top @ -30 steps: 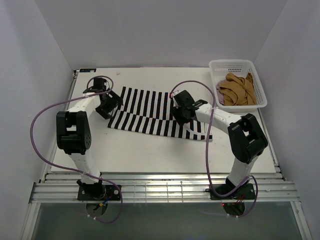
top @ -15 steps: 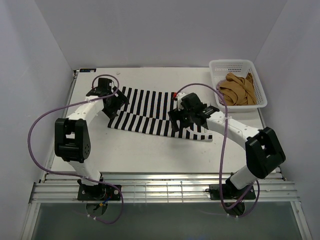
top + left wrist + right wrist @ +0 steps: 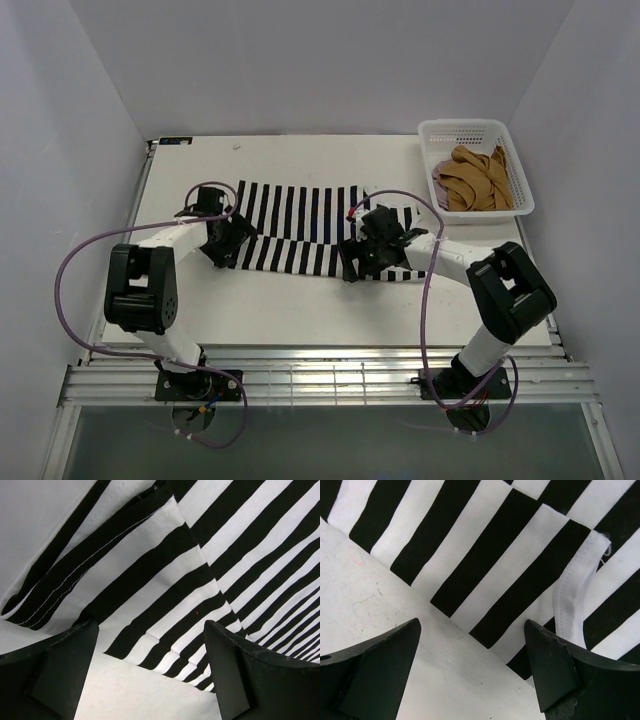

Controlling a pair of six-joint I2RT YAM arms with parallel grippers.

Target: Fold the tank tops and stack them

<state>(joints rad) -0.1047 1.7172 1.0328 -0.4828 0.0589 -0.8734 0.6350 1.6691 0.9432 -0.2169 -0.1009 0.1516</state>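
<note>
The black-and-white striped tank top (image 3: 300, 225) lies flat across the middle of the table, its near half folded over. It fills the left wrist view (image 3: 170, 585) and the right wrist view (image 3: 485, 555). My left gripper (image 3: 222, 250) is open and empty over its near left edge (image 3: 150, 665). My right gripper (image 3: 362, 262) is open and empty over its near right edge (image 3: 470, 630). The tan-brown tank top (image 3: 477, 178) lies crumpled in the basket. A bit of the pale pink top (image 3: 440, 187) shows under it.
A white mesh basket (image 3: 520, 190) stands at the back right corner of the table. The white table (image 3: 300, 305) has bare surface in front of the striped top. Purple cables loop from both arms.
Both grippers have moved toward me, down to the near edge of the striped top. The top's far half now lies flatter and reaches farther right.
</note>
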